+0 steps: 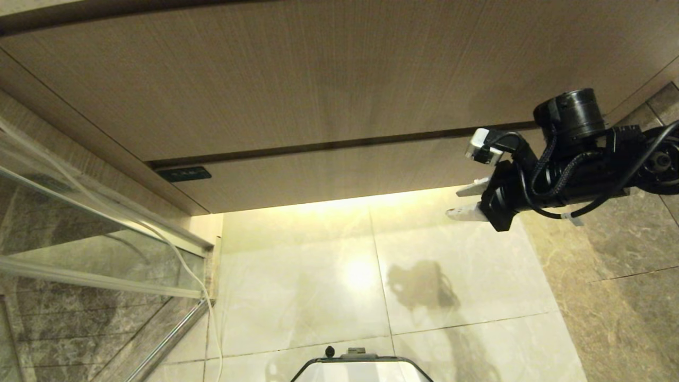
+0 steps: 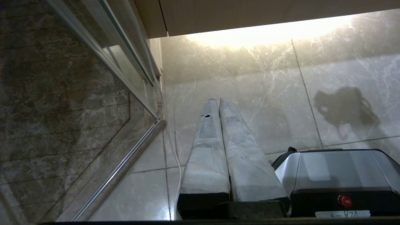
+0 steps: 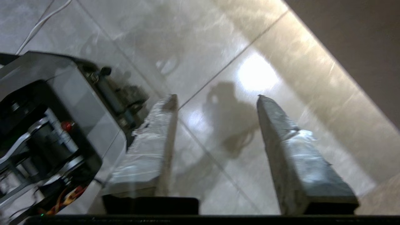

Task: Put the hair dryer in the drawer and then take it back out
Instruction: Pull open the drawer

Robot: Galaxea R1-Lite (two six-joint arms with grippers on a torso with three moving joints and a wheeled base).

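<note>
Hanging at the right edge of the head view, the right pincer [image 1: 467, 200] stands open and empty just below the shut drawer [image 1: 339, 170], whose dark label [image 1: 184, 174] sits at its left end; pale floor tiles [image 1: 318, 286] lie beneath. No dryer shows in any view. From the left wrist, the left pincer [image 2: 216, 100] is closed, fingers touching, above the floor beside the robot base [image 2: 334, 175]. From the right wrist, its fingers [image 3: 156, 140] stand apart, nothing between.
</note>
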